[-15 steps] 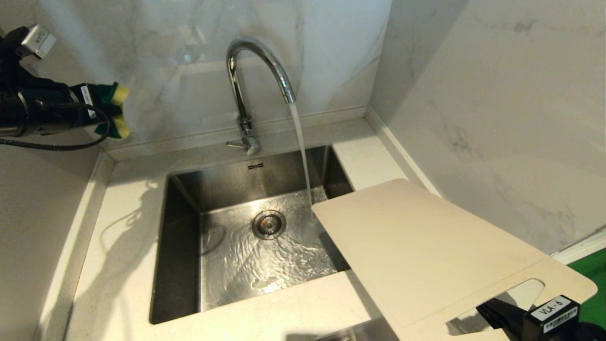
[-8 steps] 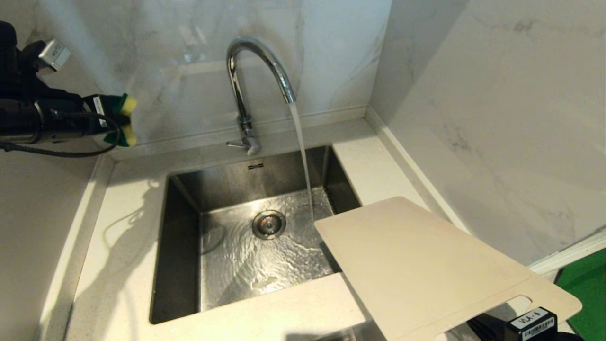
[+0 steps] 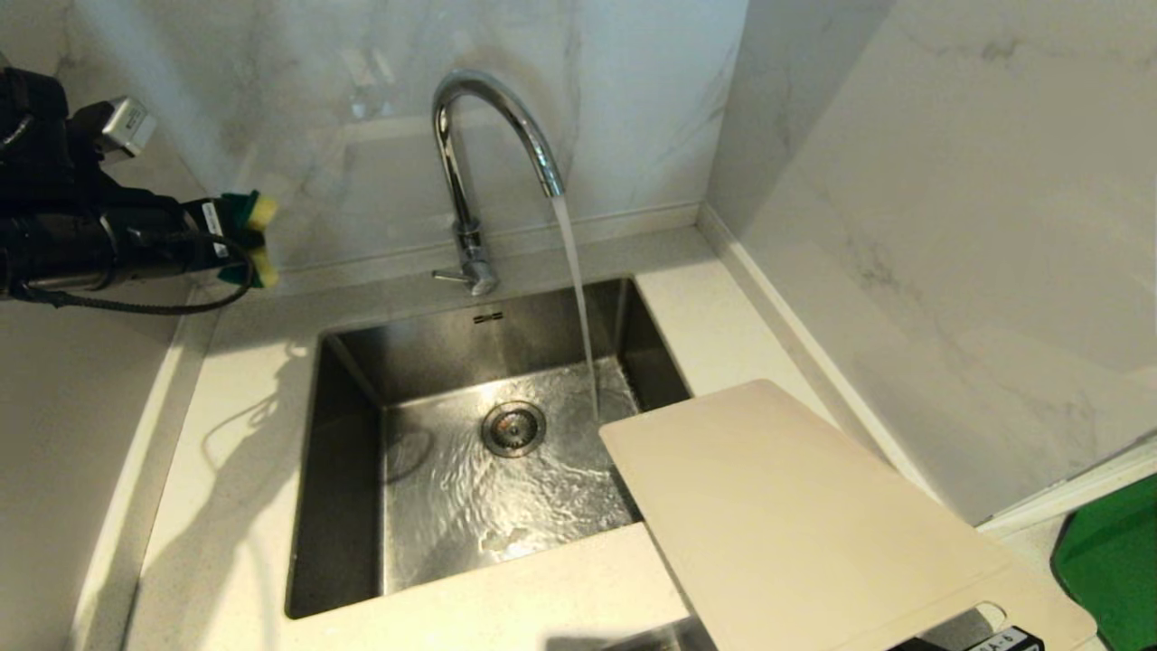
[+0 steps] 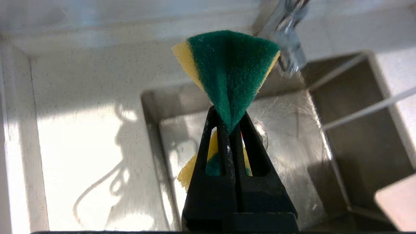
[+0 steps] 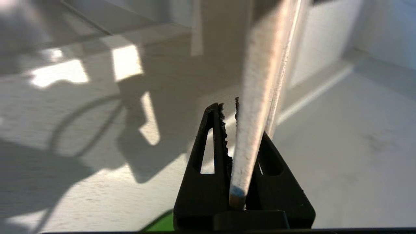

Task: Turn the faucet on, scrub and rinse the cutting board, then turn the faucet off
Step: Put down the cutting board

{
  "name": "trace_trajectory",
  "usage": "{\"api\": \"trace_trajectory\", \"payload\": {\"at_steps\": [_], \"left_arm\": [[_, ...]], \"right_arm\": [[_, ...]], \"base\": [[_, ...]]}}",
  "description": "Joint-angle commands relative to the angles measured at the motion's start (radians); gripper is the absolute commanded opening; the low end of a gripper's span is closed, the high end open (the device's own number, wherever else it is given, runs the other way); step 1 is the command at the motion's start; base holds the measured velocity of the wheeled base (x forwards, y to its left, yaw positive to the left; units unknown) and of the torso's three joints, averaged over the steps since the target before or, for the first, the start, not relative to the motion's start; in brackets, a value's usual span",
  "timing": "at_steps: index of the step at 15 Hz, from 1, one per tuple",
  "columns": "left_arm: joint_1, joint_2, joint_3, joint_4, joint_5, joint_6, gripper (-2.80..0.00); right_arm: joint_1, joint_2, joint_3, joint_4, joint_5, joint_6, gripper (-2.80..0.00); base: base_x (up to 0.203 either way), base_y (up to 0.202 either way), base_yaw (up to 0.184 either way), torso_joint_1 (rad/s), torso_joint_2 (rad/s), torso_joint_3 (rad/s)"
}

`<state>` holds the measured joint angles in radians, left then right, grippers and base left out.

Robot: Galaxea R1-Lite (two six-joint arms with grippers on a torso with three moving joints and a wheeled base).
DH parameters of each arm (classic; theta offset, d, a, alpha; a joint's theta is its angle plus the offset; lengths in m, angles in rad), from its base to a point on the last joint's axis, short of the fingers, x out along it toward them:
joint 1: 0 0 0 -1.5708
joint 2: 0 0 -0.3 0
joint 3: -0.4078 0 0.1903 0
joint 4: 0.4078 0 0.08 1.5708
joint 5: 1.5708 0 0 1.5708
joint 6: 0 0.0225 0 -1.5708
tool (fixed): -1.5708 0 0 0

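Observation:
The chrome faucet [image 3: 493,136] runs, and its stream [image 3: 576,280] falls into the sink just beside the cutting board's far left corner. The small lever [image 3: 449,276] sticks out at the faucet's base. The cream cutting board [image 3: 795,515] hangs tilted over the sink's right front corner. My right gripper [image 5: 227,105] is shut on the board's edge [image 5: 260,97] at its handle end; only its label [image 3: 1003,642] shows in the head view. My left gripper [image 3: 237,240] hovers over the left back of the counter, shut on a green and yellow sponge [image 4: 230,71].
The steel sink [image 3: 352,470] has water rippling round its drain [image 3: 512,428]. White counter surrounds it, with marble walls behind and to the right. A bright green slab [image 3: 1107,570] lies at the far right.
The board's handle end has sunk and drawn toward me, taking the right gripper almost out of the head view. The left gripper has carried the sponge to the right, toward the faucet.

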<state>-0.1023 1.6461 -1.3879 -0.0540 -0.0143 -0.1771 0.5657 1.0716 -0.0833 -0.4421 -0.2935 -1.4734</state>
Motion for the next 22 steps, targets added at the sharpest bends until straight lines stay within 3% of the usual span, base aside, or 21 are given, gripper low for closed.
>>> {"api": "trace_trajectory", "payload": {"at_steps": [1,9,18,22], "left_arm": [[0.000,0.036,0.000,-0.054,-0.003,-0.001,-2.80],[0.021,0.240,-0.026,-0.189,-0.028,-0.003,-2.80],[0.021,0.379,-0.197,-0.168,-0.027,-0.004,-2.80],[0.021,0.380,-0.233,-0.132,-0.025,-0.002,-2.80]], "right_arm": [[0.000,0.060,0.013,0.000,0.013,0.006,-2.80],[0.002,0.263,0.032,-0.001,0.137,0.070,-2.80],[-0.025,0.547,0.036,-0.006,0.380,0.163,-2.80],[-0.044,0.620,-0.003,-0.009,0.422,0.162,-2.80]], "base": [[0.000,0.000,0.000,0.000,0.00,0.000],[0.000,0.000,0.000,0.000,0.00,0.000],[0.000,0.000,0.000,0.000,0.00,0.000],[0.000,0.000,0.000,0.000,0.00,0.000]]}}
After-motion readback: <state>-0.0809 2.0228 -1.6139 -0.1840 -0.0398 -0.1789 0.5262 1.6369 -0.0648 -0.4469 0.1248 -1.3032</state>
